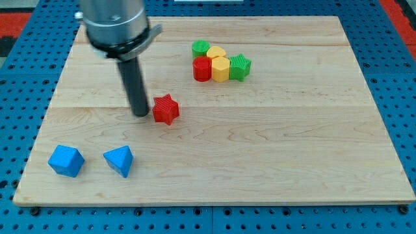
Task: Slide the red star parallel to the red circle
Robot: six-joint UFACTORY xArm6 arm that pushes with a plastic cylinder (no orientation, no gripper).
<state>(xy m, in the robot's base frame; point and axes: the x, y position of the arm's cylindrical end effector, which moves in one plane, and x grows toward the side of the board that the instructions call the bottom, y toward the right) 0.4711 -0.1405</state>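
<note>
The red star (166, 108) lies on the wooden board (273, 149), left of centre. My tip (140, 114) stands just to the star's left, very close to it or touching. The red circle (202, 68) sits up and to the right of the star, at the left end of a tight cluster of blocks.
The cluster holds a green block (201, 47), a yellow heart (216, 52), a yellow hexagon (221, 68) and a green star (240, 66). A blue cube (66, 160) and a blue triangle (119, 160) lie at the lower left. Blue pegboard surrounds the board.
</note>
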